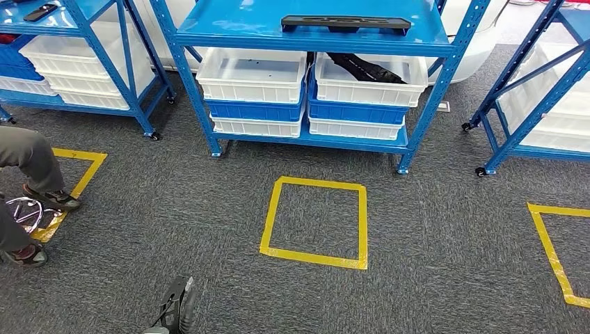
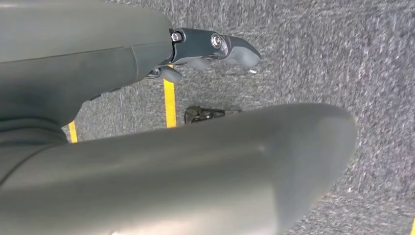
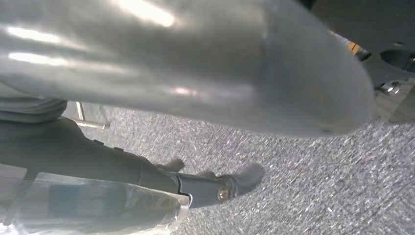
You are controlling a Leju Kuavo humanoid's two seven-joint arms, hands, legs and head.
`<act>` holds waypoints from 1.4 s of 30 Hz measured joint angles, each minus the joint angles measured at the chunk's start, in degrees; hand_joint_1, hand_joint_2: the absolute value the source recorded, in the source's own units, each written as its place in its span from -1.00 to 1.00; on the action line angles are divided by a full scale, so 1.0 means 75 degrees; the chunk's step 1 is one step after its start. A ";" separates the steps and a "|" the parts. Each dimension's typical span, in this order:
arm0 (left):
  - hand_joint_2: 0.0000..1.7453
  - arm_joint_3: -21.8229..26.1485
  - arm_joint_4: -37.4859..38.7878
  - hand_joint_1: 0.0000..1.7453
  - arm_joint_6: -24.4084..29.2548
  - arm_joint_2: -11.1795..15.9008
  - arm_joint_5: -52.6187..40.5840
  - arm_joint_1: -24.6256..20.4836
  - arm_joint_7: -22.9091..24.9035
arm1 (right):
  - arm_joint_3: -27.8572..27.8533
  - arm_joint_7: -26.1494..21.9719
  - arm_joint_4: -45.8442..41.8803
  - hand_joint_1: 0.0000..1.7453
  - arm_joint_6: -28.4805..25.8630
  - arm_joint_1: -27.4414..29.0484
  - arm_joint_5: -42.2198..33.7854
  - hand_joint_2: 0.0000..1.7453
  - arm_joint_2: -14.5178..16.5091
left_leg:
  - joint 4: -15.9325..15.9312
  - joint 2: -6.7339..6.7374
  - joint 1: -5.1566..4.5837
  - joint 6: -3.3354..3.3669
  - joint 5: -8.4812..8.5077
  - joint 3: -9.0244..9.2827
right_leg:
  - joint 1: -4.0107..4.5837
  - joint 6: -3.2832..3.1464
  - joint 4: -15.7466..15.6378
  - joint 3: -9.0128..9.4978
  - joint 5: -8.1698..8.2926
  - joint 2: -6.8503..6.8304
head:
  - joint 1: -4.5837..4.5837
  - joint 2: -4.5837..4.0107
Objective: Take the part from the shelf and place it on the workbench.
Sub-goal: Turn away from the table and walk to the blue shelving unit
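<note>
Your left hand (image 2: 215, 49) and right hand (image 3: 215, 188) hang over the carpet, fingers apart, holding nothing. The black part (image 1: 346, 24) lies on the blue shelf (image 1: 236, 28).

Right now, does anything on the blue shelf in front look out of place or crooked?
Mostly tidy. One thing stands out: a long black part lies slanted in the upper right white plastic bin, one end resting over the bin's rim. The flat black plastic part on the blue shelf board above lies flat.
</note>
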 joint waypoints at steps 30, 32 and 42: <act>-1.00 0.0235 -0.0004 -1.00 0.0234 -0.0100 0.0031 -0.0050 -0.0296 | -0.0008 0.0167 0.0031 -1.00 -0.0184 0.0085 0.0388 -1.00 -0.0007 | -0.0032 0.0625 -0.0071 0.0083 -0.0718 0.0834 | 0.0045 0.0052 -0.0015 -0.0306 0.0212 -0.0261 | 0.0049 -0.0002; -1.00 0.0239 -0.0004 -1.00 0.0264 -0.0101 0.0014 -0.0061 -0.0299 | -0.0012 0.0168 0.0030 -1.00 -0.0184 0.0086 0.0401 -1.00 -0.0003 | 0.0521 0.0689 -0.0033 0.0029 -0.0596 0.0543 | 0.0041 -0.0069 -0.0032 -0.0187 0.0153 -0.0261 | 0.0022 -0.0002; -1.00 0.0311 -0.0004 -1.00 0.0289 -0.0089 -0.0003 -0.0055 -0.0274 | -0.0054 0.0171 0.0031 -1.00 -0.0159 0.0040 0.0477 -1.00 0.0071 | 0.0429 0.0790 -0.0220 0.0381 0.0088 -0.0605 | 0.0218 -0.0219 -0.0106 0.0574 -0.0514 -0.0233 | 0.0032 -0.0002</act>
